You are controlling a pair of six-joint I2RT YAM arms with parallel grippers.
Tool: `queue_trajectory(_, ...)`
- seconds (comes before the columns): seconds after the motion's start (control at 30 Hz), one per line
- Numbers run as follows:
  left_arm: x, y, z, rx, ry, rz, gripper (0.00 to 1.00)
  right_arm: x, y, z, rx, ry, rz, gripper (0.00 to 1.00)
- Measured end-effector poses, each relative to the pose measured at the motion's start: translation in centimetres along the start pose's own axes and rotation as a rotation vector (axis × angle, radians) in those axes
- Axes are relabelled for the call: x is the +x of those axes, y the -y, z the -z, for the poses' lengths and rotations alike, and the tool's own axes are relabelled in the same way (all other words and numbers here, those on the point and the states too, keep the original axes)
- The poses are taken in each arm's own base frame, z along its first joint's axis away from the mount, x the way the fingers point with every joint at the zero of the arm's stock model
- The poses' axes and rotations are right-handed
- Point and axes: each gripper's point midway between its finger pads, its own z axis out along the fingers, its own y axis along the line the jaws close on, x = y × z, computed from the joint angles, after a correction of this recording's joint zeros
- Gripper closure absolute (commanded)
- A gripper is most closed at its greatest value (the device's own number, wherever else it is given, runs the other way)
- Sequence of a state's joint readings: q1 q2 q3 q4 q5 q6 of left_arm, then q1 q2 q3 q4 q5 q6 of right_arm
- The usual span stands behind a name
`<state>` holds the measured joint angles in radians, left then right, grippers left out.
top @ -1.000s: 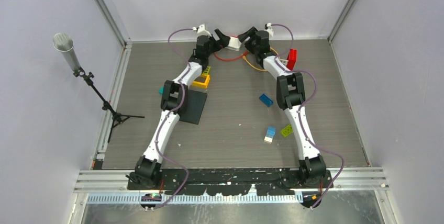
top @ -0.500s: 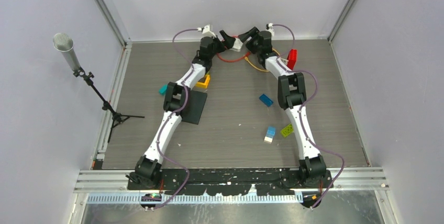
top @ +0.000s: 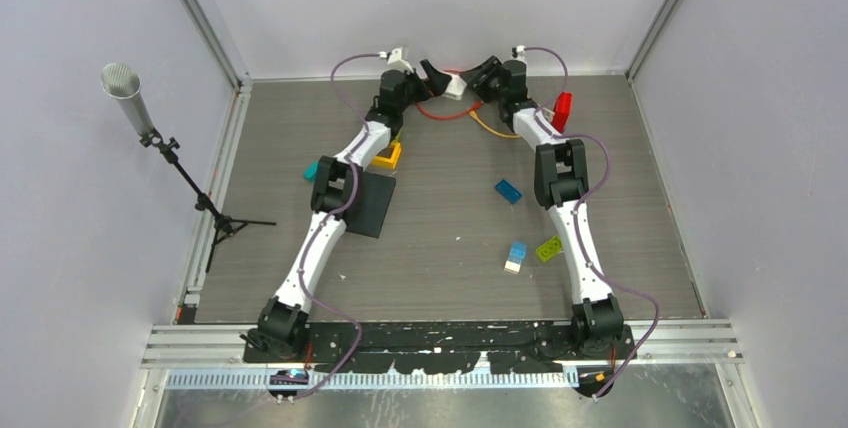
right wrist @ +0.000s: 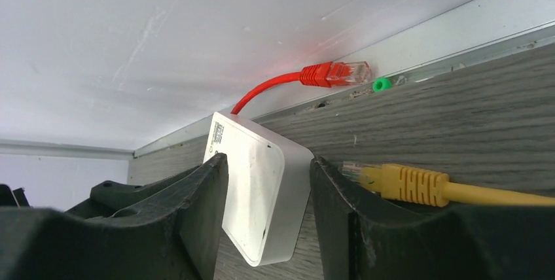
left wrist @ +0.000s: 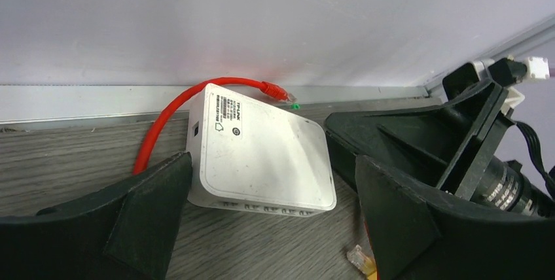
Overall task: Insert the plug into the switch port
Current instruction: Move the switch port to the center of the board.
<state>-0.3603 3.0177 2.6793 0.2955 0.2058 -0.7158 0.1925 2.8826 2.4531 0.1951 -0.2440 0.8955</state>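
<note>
Switch point(top: 453, 86) sat at the far edge of the table point(top: 450, 238), against the back wall point(top: 440, 8), between both grippers. Right gripper point(right wrist: 268, 161) had its fingers point(right wrist: 196, 214) partly closed either side of the switch body, both apparently touching it, though I couldn't tell if it was clamped. Left gripper point(left wrist: 273, 165) was spread wide holding nothing, the switch lying between its fingertips. Red plug point(right wrist: 334, 72) lay loose by the wall beyond the switch, in no port; yellow plug point(right wrist: 393, 180) lay just beside one right-gripper finger.
</note>
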Motion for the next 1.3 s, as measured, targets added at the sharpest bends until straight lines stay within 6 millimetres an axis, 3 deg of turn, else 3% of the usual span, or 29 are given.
queue_trajectory(0.33,1.3,0.5,2.1,0.054,-0.129,-0.004,0.17,1.1,0.1,1.2,-0.002,-0.058,0.055,0.49)
queue_trajectory(0.6,3.3,1.7,6.7,0.064,-0.257,0.015,0.18,4.7,-0.4,5.8,0.097,-0.16,0.134,0.51)
queue_trajectory(0.97,6.8,4.0,14.7,0.001,-0.378,-0.025,0.21,11.9,-1.8,15.1,0.238,-0.269,0.243,0.52)
queue_trajectory(1.3,12.5,9.2,25.0,-0.058,-0.477,-0.097,0.21,18.3,-2.1,27.1,0.353,-0.358,0.298,0.55)
